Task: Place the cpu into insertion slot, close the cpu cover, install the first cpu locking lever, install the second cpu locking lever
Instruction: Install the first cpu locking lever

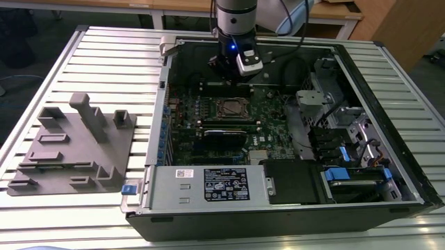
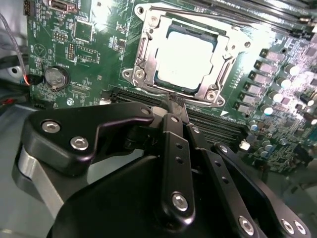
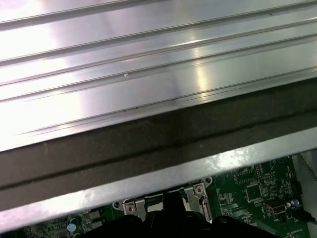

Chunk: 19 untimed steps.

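CPU [image 2: 184, 58] sits flat in the slot [image 2: 148, 74], its pale metal top showing through the cut-out of the cover [image 2: 218, 74], which I judge to be already down over it. So, as I read it, placing the chip and closing the frame are done. A thin lever [image 2: 193, 17] runs along the far edge of the frame in the second wrist view; I cannot tell whether either lever is latched, so I count the levers as the work left.

My gripper [image 2: 174, 101] hangs just beside the near edge of the socket, its black fingers [image 2: 173, 129] drawn together to a narrow tip with nothing between them. In the exterior view the gripper [image 1: 233, 78] stands over the board [image 1: 274, 130] just behind the slot [image 1: 232, 108], inside the open case [image 1: 361, 208].

The cover is bright stamped steel, thin, with screw heads at its corners. The chip's lid is smooth and dull, throwing back a soft glare. Around it the board is green and crowded with small parts, among them a round coin cell [image 2: 54, 78]. The table [image 1: 111, 57] is ribbed aluminium, shiny and slatted.
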Available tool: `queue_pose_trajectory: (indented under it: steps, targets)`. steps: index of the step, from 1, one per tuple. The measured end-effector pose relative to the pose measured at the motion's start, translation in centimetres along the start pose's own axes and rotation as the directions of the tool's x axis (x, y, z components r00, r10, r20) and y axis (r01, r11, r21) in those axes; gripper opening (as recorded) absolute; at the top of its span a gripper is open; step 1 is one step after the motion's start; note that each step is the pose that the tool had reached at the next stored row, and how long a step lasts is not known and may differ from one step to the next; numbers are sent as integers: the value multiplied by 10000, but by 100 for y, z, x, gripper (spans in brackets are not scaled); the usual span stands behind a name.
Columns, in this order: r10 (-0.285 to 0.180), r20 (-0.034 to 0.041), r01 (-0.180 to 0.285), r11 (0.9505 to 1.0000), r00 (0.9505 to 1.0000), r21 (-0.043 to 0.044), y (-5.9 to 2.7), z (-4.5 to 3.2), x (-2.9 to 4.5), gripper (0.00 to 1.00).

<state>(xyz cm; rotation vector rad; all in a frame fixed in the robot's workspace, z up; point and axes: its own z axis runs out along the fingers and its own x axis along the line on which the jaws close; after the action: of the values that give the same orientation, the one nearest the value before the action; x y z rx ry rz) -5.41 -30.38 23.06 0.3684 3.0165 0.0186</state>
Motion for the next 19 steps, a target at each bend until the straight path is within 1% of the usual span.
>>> queue_pose_trajectory:
  steps: [3, 6, 8, 9, 10, 11, 14, 19]
  targets:
    - [-363, -5, 363, 9993, 9993, -11, 1, 1, 0, 11]
    - [-746, -8, 746, 9972, 9972, -15, 0, 3, 0, 11]
    - [-984, -15, 984, 9951, 9951, 22, 1, 6, 0, 11]
    - [-1071, -22, 1071, 9942, 9942, 66, 0, 8, 1, 11]
    - [-1116, -22, 1116, 9937, 9938, 114, 0, 8, 1, 11]
    - [-1136, -22, 1136, 9934, 9935, 130, -2, 8, 0, 11]
    - [-1164, -22, 1164, 9931, 9932, 134, -21, 8, -5, 11]
    - [-1175, -22, 1176, 9930, 9931, 132, -119, 9, -28, 11]
